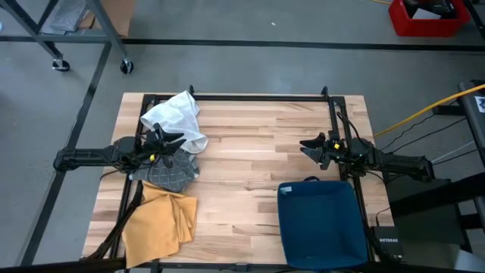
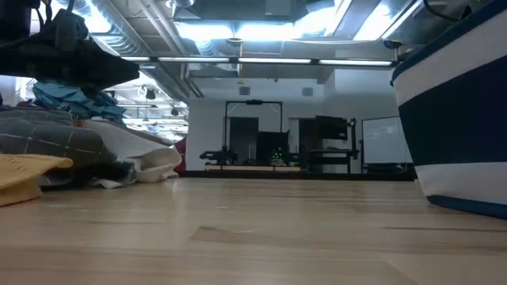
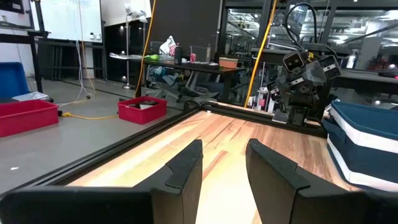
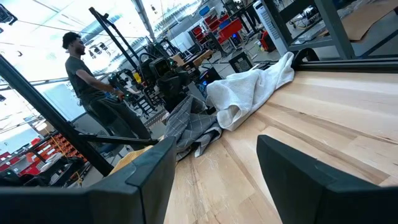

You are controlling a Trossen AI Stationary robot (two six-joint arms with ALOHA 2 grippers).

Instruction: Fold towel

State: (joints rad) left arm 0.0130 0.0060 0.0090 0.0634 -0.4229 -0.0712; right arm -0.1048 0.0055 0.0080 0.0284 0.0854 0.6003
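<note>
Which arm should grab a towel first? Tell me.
Left, probably. The left gripper hovers open right over the towel pile; the right gripper waits open across the table, beside the blue bin.

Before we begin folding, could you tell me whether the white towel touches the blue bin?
Apart: the high view shows bare table between white towel and blue bin.

Even bright overhead light; ceiling strip lights (image 2: 238, 32) glare in low view. Soft, faint shadows on wooden table (image 1: 250, 144). Low view: near tabletop blurred, blue bin (image 2: 455, 119) out of focus. Wrist views: own fingers (image 3: 186, 168) dark, soft; windows behind washed out.
</note>
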